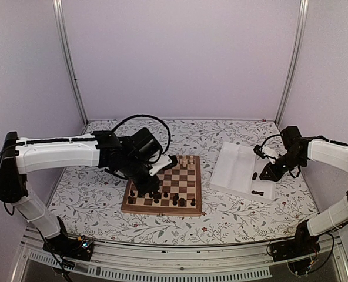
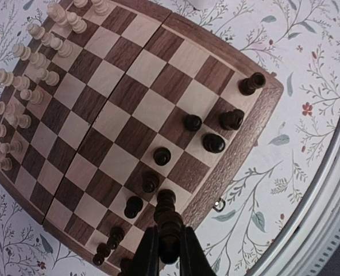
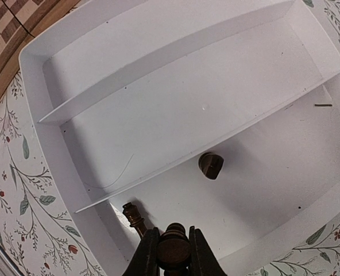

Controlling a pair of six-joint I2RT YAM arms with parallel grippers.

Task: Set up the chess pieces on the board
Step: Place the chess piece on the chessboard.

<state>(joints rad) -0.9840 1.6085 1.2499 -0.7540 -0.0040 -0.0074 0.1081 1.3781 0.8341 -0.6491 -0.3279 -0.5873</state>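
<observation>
Floral tabletop (image 1: 91, 188) | wrist-only: left fingers (image 2: 146, 256), right fingers (image 3: 201, 253) each clamp dark piece (image 2: 167, 221)

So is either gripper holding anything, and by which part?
Both are. The left gripper pinches a dark piece by one end, above the board. The right gripper clamps a second dark piece by its sides, over the white tray.
</observation>
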